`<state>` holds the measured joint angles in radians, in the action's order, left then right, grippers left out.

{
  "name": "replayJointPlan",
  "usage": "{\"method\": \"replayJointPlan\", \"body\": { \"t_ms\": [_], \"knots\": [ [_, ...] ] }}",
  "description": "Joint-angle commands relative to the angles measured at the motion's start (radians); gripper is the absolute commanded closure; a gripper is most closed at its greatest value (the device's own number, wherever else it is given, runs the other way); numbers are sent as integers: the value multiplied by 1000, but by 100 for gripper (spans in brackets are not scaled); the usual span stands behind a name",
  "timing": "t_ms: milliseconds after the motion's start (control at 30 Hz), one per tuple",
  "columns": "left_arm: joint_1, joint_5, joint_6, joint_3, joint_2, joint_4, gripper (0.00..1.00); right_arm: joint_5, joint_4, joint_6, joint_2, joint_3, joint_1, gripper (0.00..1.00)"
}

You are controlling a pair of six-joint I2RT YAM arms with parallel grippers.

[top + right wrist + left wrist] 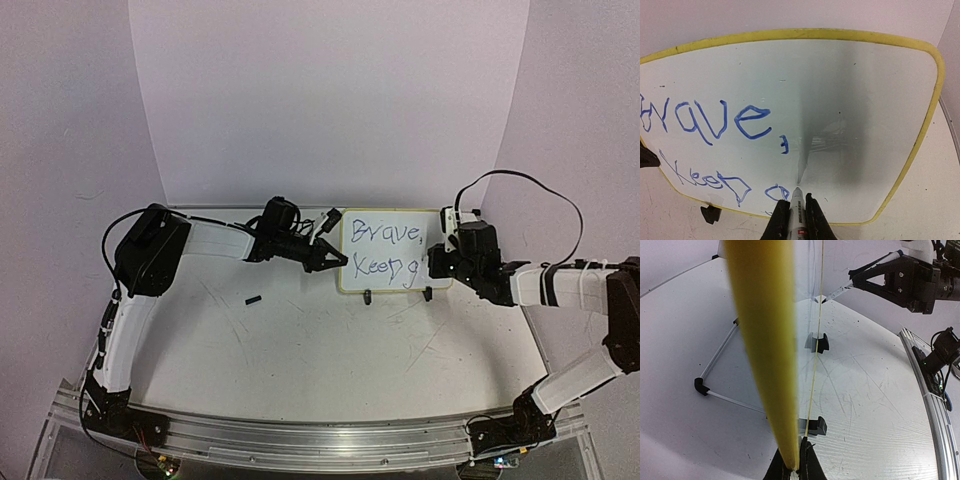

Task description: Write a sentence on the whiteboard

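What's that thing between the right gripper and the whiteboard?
A marker, pinched in the right gripper, pointing its tip at the whiteboard; the right wrist view shows it.

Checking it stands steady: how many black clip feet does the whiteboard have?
2, both on the lower edge of the small yellow-rimmed whiteboard: in the top view, one black clip foot toward its left end, the second foot toward its right end. None seems hidden.
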<state>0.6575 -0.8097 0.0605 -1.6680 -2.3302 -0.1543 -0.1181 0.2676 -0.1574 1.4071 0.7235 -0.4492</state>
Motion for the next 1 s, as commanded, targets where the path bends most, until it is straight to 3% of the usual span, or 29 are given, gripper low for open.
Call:
{"method": "replayJointPlan", "body": {
  "t_ms": [0, 367, 967],
  "knots": [
    [-13, 161, 66, -3, -54, 145, 100, 6, 8, 9, 25, 4, 3, 100],
    [-13, 165, 69, 2, -49, 147, 100, -23, 53, 15, 50, 11, 2, 100],
    [-14, 162, 69, 1, -52, 148, 100, -109, -17, 8, 50, 12, 4, 100]
  ]
}}
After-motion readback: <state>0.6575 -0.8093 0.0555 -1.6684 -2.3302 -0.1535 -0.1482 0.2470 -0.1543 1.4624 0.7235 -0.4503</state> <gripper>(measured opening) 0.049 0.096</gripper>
